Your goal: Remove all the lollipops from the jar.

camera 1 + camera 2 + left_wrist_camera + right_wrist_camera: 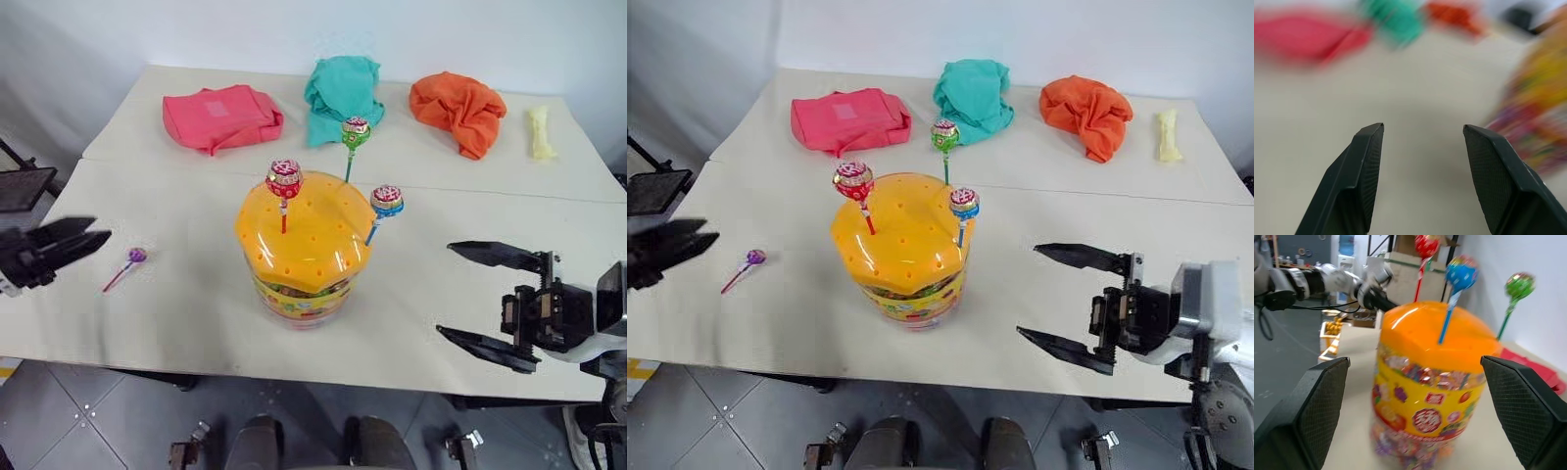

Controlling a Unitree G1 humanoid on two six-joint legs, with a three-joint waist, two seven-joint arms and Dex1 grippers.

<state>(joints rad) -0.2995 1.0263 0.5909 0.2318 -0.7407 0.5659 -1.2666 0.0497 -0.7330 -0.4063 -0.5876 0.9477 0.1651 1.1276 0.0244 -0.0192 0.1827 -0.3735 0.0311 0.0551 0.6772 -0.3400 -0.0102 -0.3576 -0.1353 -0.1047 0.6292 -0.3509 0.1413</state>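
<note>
A clear plastic jar [302, 253] with a domed orange-yellow lid stands near the front edge of a pale table [196, 304], about midway along it. Three lollipops stand upright in holes in the lid: a red-stick lollipop [284, 180] toward the left of the dome, a green-stick lollipop [355, 132] at the back, and a blue-stick lollipop [386, 201] at the right rim. A purple lollipop [133, 258] lies flat on the table, out of the jar, between the jar and the left edge.

The left pincer [73, 238] hovers by the left edge near the purple lollipop, its fingers apart and empty. The right pincer [1073, 302] waits to the right of the jar by the front edge, jaws wide apart and empty, pointing at the jar's side.

The lollipops look very light, with thin sticks that could bend or slip; the wrapped heads look crinkly and slick. The bare stick just under the head seems the best grip, pulled straight up so the hole does not bind. The jar looks full and fairly heavy, likely to stay put.

Along the back edge lie a pink cloth [221, 117], a teal cloth [343, 93], an orange cloth [460, 110] and a pale yellow stick [540, 132].
</note>
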